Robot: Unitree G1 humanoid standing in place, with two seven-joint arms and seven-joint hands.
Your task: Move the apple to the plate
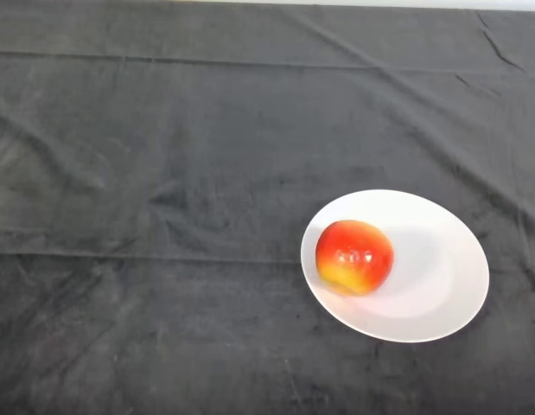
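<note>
Apple [354, 257]: red over most of its skin, shading to yellow along its lower left, with small bright glints on the upper face. Lying on the plate [431, 294], in the plate's left part, close to the left rim but inside it, nothing touching it from above or from the sides. Soft shadow cast to its right across the plate's white surface.

Plate: white, round, shallow, plain, seen slightly from above so that it reads as an oval. Bare to the right of the apple and along the near rim. Set flat on the dark cloth [163, 216], in the right half of the tabletop, nearer the front edge than the far edge, and a little in from the right edge.

Dark cloth: charcoal grey, covering the tabletop from edge to edge, with long creases running across it, one straight fold line near the far edge, another at about mid-depth passing left of the plate, and a few slanting wrinkles toward the far right corner. Thin pale strip visible beyond the cloth's far edge.

Of the robot hand, nothing in sight: open, closed or gripping cannot be told.
</note>
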